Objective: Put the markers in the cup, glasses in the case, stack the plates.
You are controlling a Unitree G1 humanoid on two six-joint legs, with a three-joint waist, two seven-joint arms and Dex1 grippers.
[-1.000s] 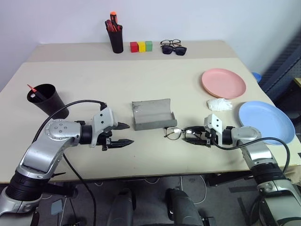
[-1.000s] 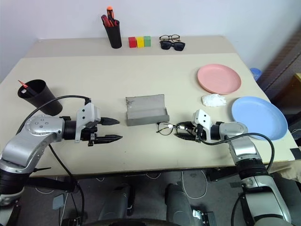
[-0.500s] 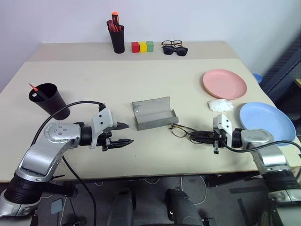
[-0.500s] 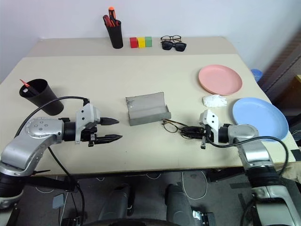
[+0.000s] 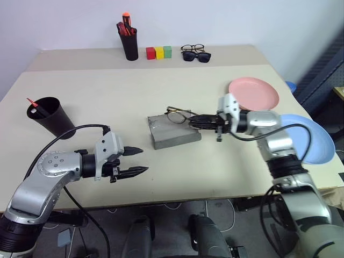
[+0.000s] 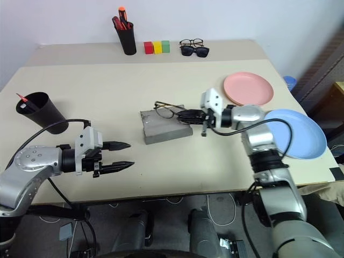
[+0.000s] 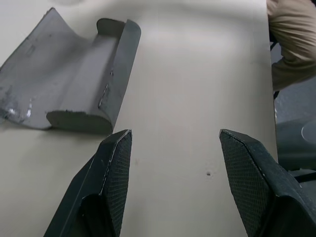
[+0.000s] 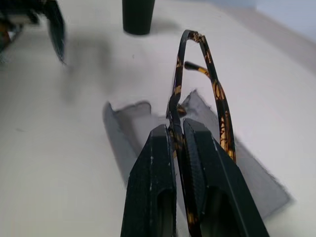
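Over the open grey case (image 5: pixel 173 130), mid-table, the right gripper (image 5: pixel 192 120) is holding the glasses (image 5: pixel 178 114) up in the air, just above the case's far edge. Its two fingers are pressing together on the frame, pinching it. In the right wrist view you can see the fingers (image 8: pixel 157 163) squeezing the thin frame between them, with the glasses (image 8: pixel 197 79) sticking out past the tips and the case (image 8: pixel 148 133) lying underneath. The glasses are running roughly left to right across the table, lenses on the robot's left end, held at the other end. The case is sitting lid open, long axis also running about left to right, turned a bit, with the lid toward the far side.

The left gripper (image 5: pixel 134 161) is hanging nearer the front edge, left of the case, pointing right toward it. Its fingers are standing well apart with nothing between them, and the left wrist view shows the fingers (image 7: pixel 114 168) spread over bare table with the case (image 7: pixel 74 94) ahead of them.

The black cup (image 5: pixel 50 117) is standing upright off to the left with a red marker (image 5: pixel 33 102) poking out of it. The pink plate (image 5: pixel 254 92) and blue plate (image 5: pixel 314 137) are sitting on the right, side by side, not stacked.
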